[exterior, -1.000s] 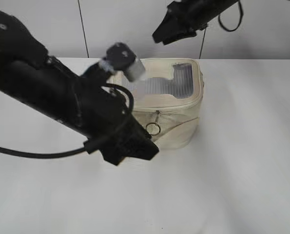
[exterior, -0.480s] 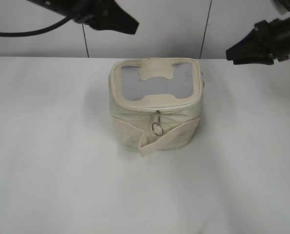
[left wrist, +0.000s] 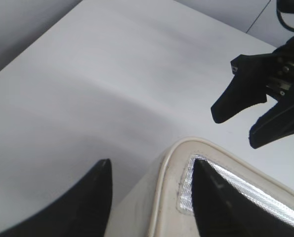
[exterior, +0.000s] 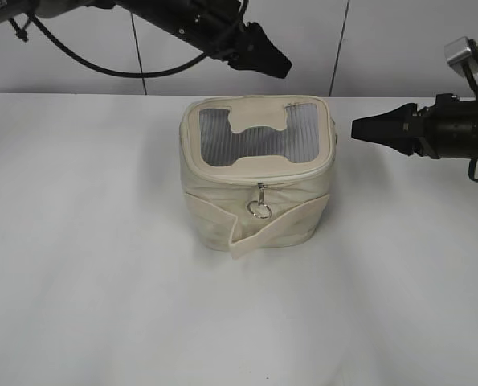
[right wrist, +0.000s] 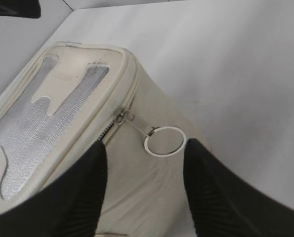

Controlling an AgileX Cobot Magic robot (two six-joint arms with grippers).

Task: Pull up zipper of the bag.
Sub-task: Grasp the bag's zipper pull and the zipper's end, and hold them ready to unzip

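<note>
Right gripper spread open near ring pull on bag; left gripper open too; ring may be nudged aside and missed

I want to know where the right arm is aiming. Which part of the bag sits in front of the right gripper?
The ring pull, framed between the open right gripper fingers. It hangs on the bag face toward the camera.

Left gripper and right gripper hang in the air, jaws apart.
</note>
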